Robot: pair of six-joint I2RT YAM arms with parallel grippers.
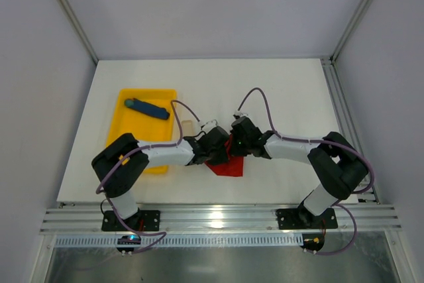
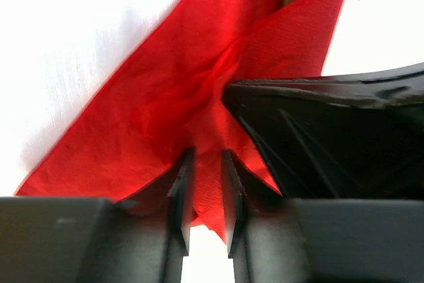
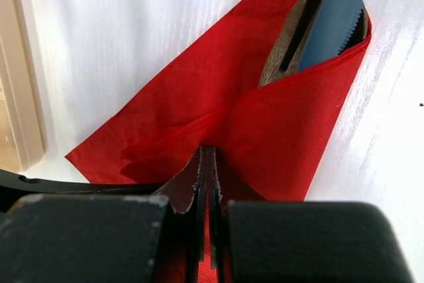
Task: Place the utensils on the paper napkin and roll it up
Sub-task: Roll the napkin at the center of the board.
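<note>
Utensils (image 3: 311,31) diagonal in napkin (image 3: 199,104) (tips protruding)

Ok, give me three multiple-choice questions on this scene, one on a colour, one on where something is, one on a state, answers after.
1. What colour is the paper napkin? A white; B red; C green.
2. Where does the blue stick lie? A in the yellow tray; B on the napkin; C inside its fold.
3. How is the right claw? A wide open; B shut on a fold of the napkin; C gripping the tray.

Answers:
1 B, the sheet is bright red in every view.
2 A, the top view shows it in the tray's far end, well left of the napkin.
3 B, the right wrist view shows its fingers pressed together with red paper pinched between them.
</note>
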